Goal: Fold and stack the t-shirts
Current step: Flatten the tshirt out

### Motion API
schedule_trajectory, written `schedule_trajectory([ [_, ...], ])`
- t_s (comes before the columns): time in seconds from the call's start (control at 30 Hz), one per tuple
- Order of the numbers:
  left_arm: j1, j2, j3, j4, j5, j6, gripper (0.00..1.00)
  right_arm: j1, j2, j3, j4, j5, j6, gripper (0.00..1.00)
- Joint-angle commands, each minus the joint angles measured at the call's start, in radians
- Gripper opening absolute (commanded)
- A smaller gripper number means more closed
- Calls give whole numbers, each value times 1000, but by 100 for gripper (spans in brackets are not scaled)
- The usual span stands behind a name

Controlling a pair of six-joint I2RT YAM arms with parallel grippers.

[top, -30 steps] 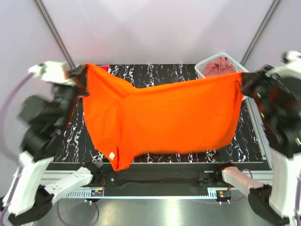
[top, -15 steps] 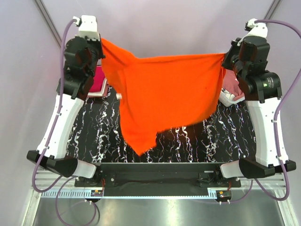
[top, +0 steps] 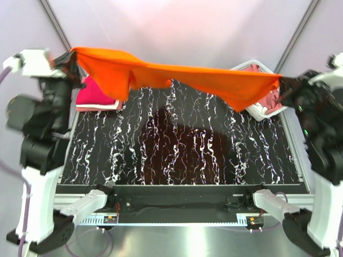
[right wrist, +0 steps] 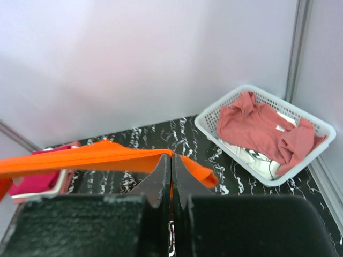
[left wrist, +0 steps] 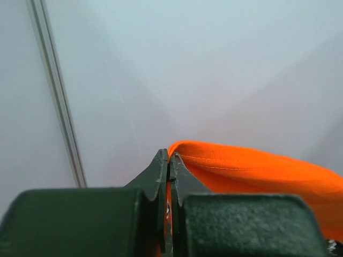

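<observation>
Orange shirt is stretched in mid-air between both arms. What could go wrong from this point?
1. Each pair of jaws pinches only a thin edge of the taut orange t-shirt; a corner could slip free.
2. Its right end sags over the white basket and might snag on the rim or drop in.
3. Its left part is bunched above the folded magenta shirt; lowered like this, it could land creased or disturb that shirt.

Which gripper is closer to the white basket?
Right. The right gripper holds the orange shirt right by the basket; the left gripper grips the shirt's other end across the table.
</observation>
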Motion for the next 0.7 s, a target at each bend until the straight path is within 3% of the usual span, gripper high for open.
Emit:
schedule_trajectory([
  [0.0, 5, -113, -15, 67, 35, -98, 0, -4, -57, 22, -28, -22, -13, 0],
  [0.1, 5, -167, -24, 61, 72, -138, 0, -4, -69, 99, -81, -16, -6, 0],
  [0.3, 5, -146, 212, -100, 133, -115, 0, -4, -29, 327, -183, -64, 57, 0],
  [0.43, 3, -112, 307, -103, 151, -42, 0, -4, 30, 429, -183, -41, 50, 0],
  [0.57, 5, -42, 278, -136, 155, 43, 0, -4, 93, 377, -169, 57, 11, 0],
  [0.67, 5, -25, 116, -114, 205, 80, 0, -4, 84, 181, -102, 39, 1, 0],
])
